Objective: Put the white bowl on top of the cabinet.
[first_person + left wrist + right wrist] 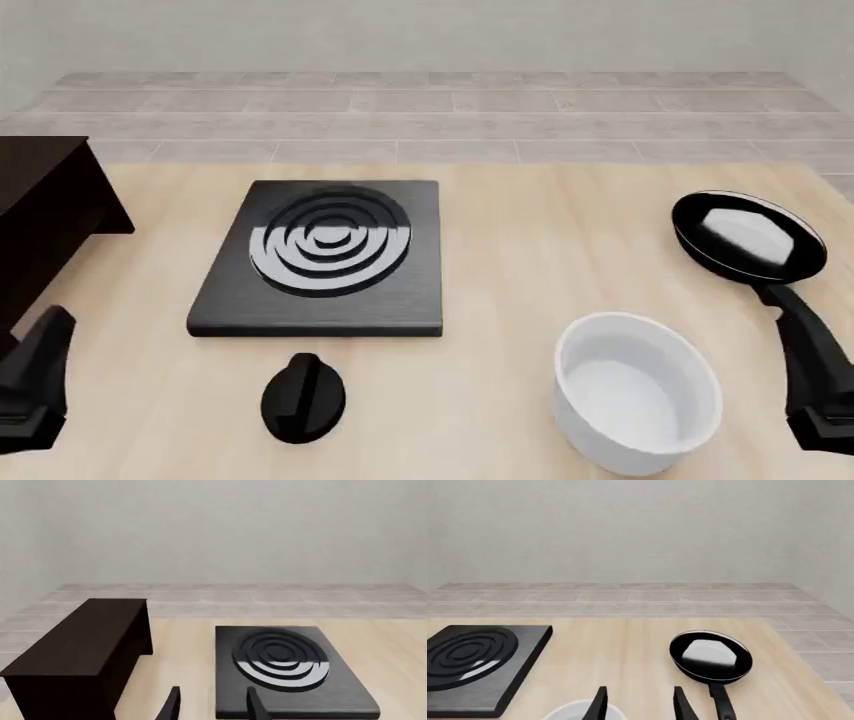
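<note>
Nearest me, both grippers sit low at the table's near edge. My left gripper (211, 704) has its two fingers spread with a clear gap and nothing between them; it touches nothing. My right gripper (638, 704) is parted the same way, fingers bare, hanging just short of the white bowl's rim, not in contact as far as I can see.

The white bowl (637, 404) stands upright on the table (534, 290) at about 4 o'clock from the table's middle, close to my right arm and well apart from the cabinet. At about 7 o'clock lies a small black knob-like piece (303, 397), just in front of the stove plate (324, 256).

Farther out, the frying pan (747, 240) rests at 2 o'clock, handle pointing back toward my right arm, white glare on its base.

The cabinet (43, 215) stands at 9 o'clock on the far left edge, its flat top bare.
</note>
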Robot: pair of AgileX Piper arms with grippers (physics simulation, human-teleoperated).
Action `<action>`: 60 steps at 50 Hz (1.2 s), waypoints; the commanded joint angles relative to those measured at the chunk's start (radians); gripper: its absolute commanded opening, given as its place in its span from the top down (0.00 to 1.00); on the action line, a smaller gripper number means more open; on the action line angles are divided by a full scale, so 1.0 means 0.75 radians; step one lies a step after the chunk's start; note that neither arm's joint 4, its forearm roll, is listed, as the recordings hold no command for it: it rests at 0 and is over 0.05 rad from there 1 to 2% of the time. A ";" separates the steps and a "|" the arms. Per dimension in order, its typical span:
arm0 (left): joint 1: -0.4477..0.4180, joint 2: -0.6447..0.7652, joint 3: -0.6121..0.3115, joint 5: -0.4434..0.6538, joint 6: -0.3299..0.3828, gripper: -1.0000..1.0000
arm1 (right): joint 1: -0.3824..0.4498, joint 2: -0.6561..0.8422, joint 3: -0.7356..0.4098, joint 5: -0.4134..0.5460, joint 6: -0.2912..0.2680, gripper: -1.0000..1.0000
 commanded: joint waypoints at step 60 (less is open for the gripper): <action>-0.564 0.456 -0.234 -0.155 0.108 0.00 | 0.000 0.005 -0.007 0.002 -0.001 0.00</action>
